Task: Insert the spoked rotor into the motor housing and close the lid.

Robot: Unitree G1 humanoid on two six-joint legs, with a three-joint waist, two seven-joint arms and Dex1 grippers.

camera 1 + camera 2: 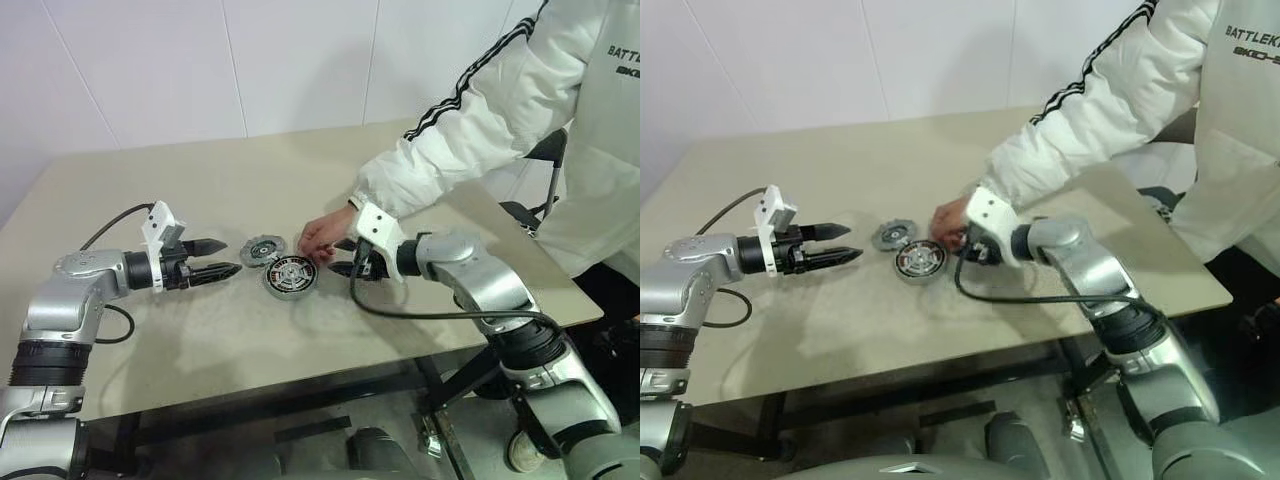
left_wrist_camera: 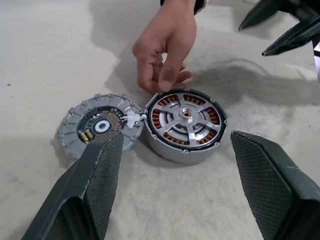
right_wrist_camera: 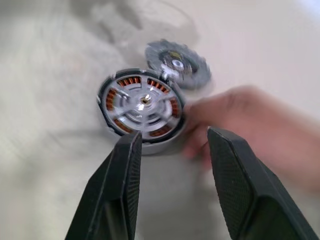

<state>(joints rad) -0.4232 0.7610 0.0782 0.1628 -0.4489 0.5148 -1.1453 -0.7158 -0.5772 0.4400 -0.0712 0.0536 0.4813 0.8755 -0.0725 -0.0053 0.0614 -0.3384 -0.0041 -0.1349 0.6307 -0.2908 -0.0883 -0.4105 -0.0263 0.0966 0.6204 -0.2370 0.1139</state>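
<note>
The motor housing (image 2: 184,125) — a squat silver-grey cylinder — stands upright on the table, spoked rotor (image 2: 185,116) seated inside, copper windings visible between spokes. The lid (image 2: 99,126) lies flat beside it — touching, inner face up.

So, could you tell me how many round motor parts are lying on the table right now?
2: the motor housing with the spoked rotor seated in it, and the lid touching its side, between the grippers; none seems hidden.
</note>
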